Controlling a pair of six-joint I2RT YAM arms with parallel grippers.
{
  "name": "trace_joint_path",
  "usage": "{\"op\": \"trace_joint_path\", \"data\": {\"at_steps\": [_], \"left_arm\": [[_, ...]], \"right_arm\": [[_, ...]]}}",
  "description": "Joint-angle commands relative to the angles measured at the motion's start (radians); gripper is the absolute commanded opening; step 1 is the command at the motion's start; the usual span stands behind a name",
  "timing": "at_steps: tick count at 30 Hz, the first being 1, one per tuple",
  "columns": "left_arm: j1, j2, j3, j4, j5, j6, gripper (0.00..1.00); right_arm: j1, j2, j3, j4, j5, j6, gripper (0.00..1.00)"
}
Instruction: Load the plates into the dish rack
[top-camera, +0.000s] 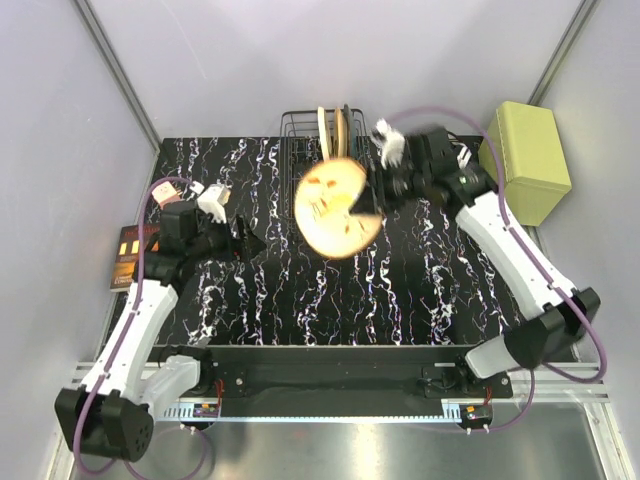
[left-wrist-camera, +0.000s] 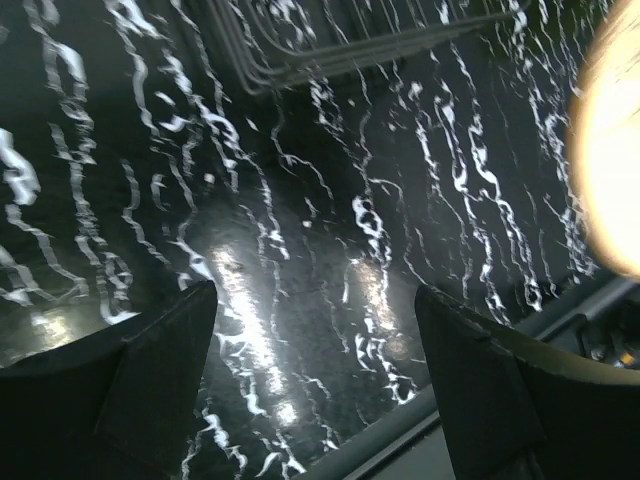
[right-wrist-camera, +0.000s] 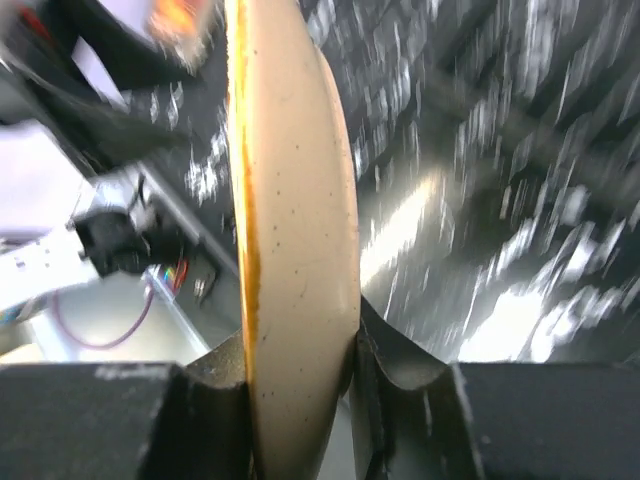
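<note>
An orange plate (top-camera: 338, 208) with small darker markings hangs in the air just in front of the dish rack (top-camera: 296, 128). Its face is tilted upward, and its right rim is pinched between the fingers of the right gripper (top-camera: 373, 200). The rack is black thin wire and holds three more plates (top-camera: 323, 125) upright on edge, side by side in its slots.

Table (top-camera: 260, 300): black top veined in white, marble-like; bright glare was reflected on it; walls (top-camera: 60, 120): pale grey panels, joined by slanted metal struts (top-camera: 113, 65); yellow-green box (top-camera: 528, 160) was set by the right wall; metal sheet (top-camera: 330, 450) was laid along the near edge.
</note>
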Motion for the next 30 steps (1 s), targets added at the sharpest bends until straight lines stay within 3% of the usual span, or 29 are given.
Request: {"op": "trace_joint_path", "data": {"at_steps": [1,3,4,5,6,10,13,17,21,25,30], "left_arm": [[0.044,-0.058,0.037,-0.004,-0.046,0.053,0.85],[0.093,-0.067,0.045,-0.001,0.016,0.019,0.85],[0.104,-0.07,0.049,-0.002,0.023,0.013,0.85],[0.113,-0.078,0.051,-0.004,0.029,0.007,0.85],[0.128,-0.098,0.049,-0.004,0.033,0.006,0.85],[0.174,-0.151,0.017,0.01,0.034,-0.011,0.86],[0.214,-0.188,-0.01,0.01,0.055,-0.027,0.86],[0.236,-0.251,-0.061,0.027,0.071,-0.043,0.87],[0.27,-0.319,-0.153,0.094,0.118,-0.122,0.88],[0.279,-0.383,-0.292,0.169,0.16,-0.243,0.87],[0.277,-0.391,-0.284,0.157,0.115,-0.251,0.88]], "right_arm": [[0.097,0.168,0.405,0.029,0.181,-0.095,0.0],[0.113,0.303,0.624,0.027,0.248,-0.091,0.0],[0.131,0.352,0.709,0.017,0.457,-0.06,0.0],[0.198,0.412,0.805,-0.043,0.558,-0.074,0.0],[0.22,0.545,1.029,-0.08,0.616,-0.112,0.0],[0.31,0.811,1.389,-0.068,0.996,-0.261,0.0],[0.352,0.882,1.368,0.119,1.196,-0.359,0.0],[0.358,0.874,1.225,0.367,1.316,-0.329,0.0],[0.36,0.937,1.274,0.378,1.346,-0.246,0.0],[0.376,0.991,1.302,0.456,1.413,-0.291,0.0],[0.38,1.046,1.292,0.561,1.461,-0.38,0.0]]}}
